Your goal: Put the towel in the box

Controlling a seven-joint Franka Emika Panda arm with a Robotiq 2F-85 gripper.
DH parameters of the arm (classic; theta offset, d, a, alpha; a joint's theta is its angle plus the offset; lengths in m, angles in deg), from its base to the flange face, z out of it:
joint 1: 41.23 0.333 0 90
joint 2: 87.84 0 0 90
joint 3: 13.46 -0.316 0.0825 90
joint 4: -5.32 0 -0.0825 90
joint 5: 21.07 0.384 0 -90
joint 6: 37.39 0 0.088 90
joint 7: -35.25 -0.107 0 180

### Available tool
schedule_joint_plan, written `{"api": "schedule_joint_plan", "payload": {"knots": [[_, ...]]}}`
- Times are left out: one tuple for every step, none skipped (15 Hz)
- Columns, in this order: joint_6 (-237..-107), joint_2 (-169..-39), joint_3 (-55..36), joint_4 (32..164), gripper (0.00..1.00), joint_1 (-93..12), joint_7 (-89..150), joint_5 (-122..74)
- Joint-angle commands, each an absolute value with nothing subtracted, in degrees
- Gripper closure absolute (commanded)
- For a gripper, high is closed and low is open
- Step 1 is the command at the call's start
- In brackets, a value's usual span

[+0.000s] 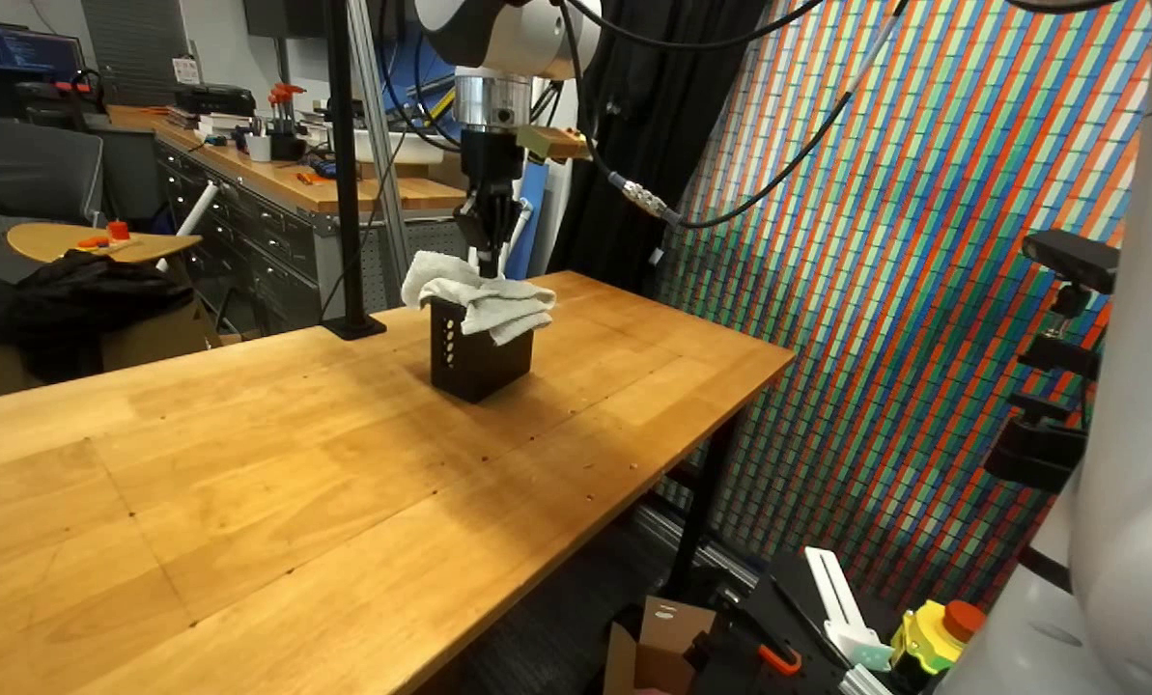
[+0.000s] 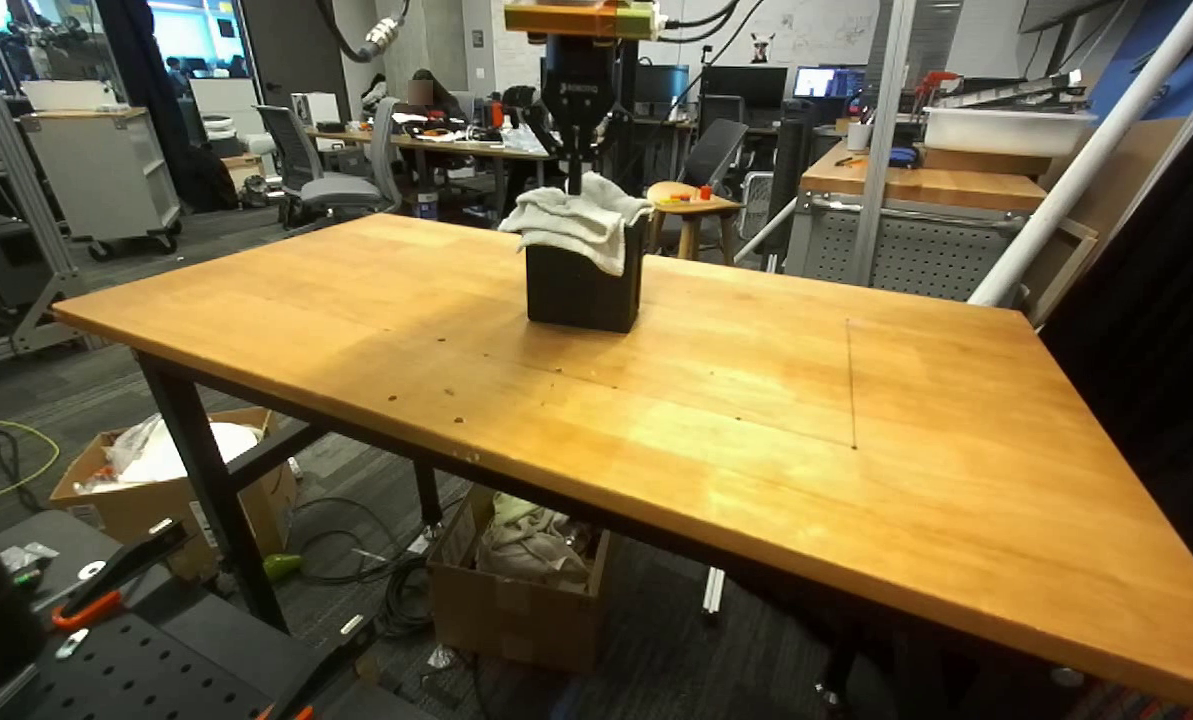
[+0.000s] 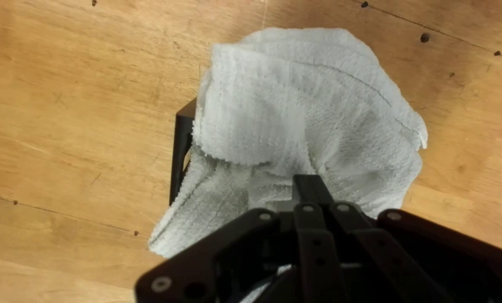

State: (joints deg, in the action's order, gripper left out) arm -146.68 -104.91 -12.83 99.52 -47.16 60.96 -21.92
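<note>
The white towel (image 2: 578, 225) lies bunched over the black box (image 2: 578, 296), draping down its near side in an exterior view. The gripper (image 3: 311, 188) points down at the towel, fingers fully together; whether they pinch any cannot be told. Beneath the box is a wooden table (image 2: 716, 440).

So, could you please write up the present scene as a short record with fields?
Item: white soft cloth towel, loosely folded
Container: black rectangular box with round holes in one side
Support: light-brown wooden table, under the box
Item position: draped over the box's top, edges hanging outside; any part inside is hidden
Tool: black two-finger gripper, shut, reaching down to the towel; whether it pinches cloth cannot be told
Task status: towel not yet fully in the box
</note>
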Motion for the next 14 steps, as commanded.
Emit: {"api": "schedule_joint_plan", "payload": {"knots": [[-148.1, -106.7, -13.0, 98.1, 1.00, -47.9, 62.1, -20.7], [-148.4, -107.3, -13.0, 97.8, 1.00, -48.2, 62.5, -20.5], [-148.4, -108.0, -13.1, 97.4, 1.00, -48.4, 62.7, -20.3], [-148.7, -108.7, -13.1, 97.3, 1.00, -48.7, 63.0, -20.0], [-148.9, -109.5, -13.1, 97.1, 1.00, -49.0, 63.2, -19.6], [-149.0, -110.2, -13.2, 97.2, 1.00, -49.4, 63.7, -19.1], [-149.0, -111.0, -13.2, 97.1, 1.00, -49.8, 64.0, -18.7], [-148.9, -111.7, -13.2, 97.0, 1.00, -50.2, 64.5, -18.1], [-149.0, -112.6, -13.3, 96.8, 1.00, -50.6, 64.9, -17.6], [-148.8, -113.3, -13.3, 96.6, 1.00, -51.1, 65.3, -17.0], [-148.8, -114.0, -13.4, 96.3, 1.00, -51.5, 65.8, -16.4], [-148.5, -114.7, -13.4, 96.0, 1.00, -51.9, 66.2, -15.9], [-148.3, -115.2, -13.4, 95.7, 1.00, -52.3, 66.4, -15.5], [-148.1, -115.5, -13.4, 95.4, 1.00, -52.6, 66.7, -15.2]]}}
